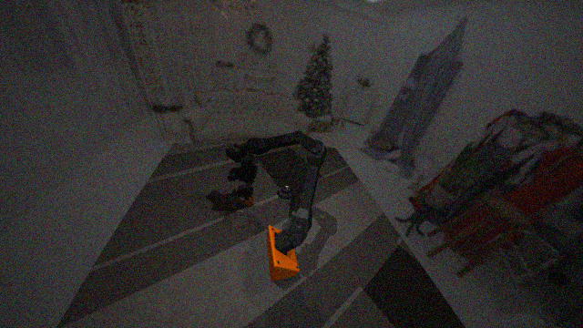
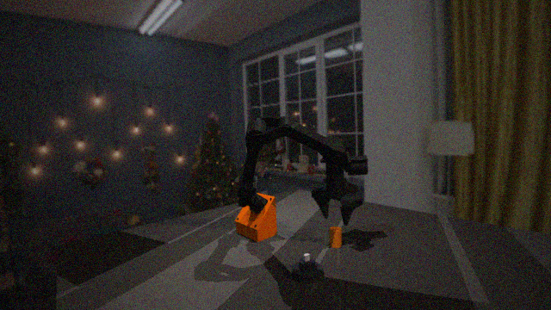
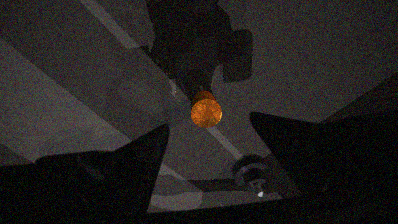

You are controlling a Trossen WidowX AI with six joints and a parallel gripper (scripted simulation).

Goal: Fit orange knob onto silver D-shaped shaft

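The orange knob [image 1: 250,200] [image 2: 336,238] [image 3: 206,114] stands upright on the table, apart from the pedestal, with its round top facing the wrist camera. Its hole is hidden. My gripper [image 2: 336,220] [image 3: 208,121] points down above the knob, open and empty, with one finger to each side of it in the wrist view. In the exterior view the fingertips are a little higher than the knob's top. The round dark pedestal [image 1: 284,194] [image 2: 308,271] carries the bare silver shaft [image 1: 286,187] [image 2: 306,257] [image 3: 260,194]. The shaft's flat side cannot be made out.
The arm's orange base mount [image 1: 284,270] [image 2: 263,228] stands on the striped table [image 1: 182,278] [image 2: 413,271]. In the top view the pedestal lies between the knob and the arm's upright link [image 1: 310,182]. The light is dim, and shadows of the arm cross the table.
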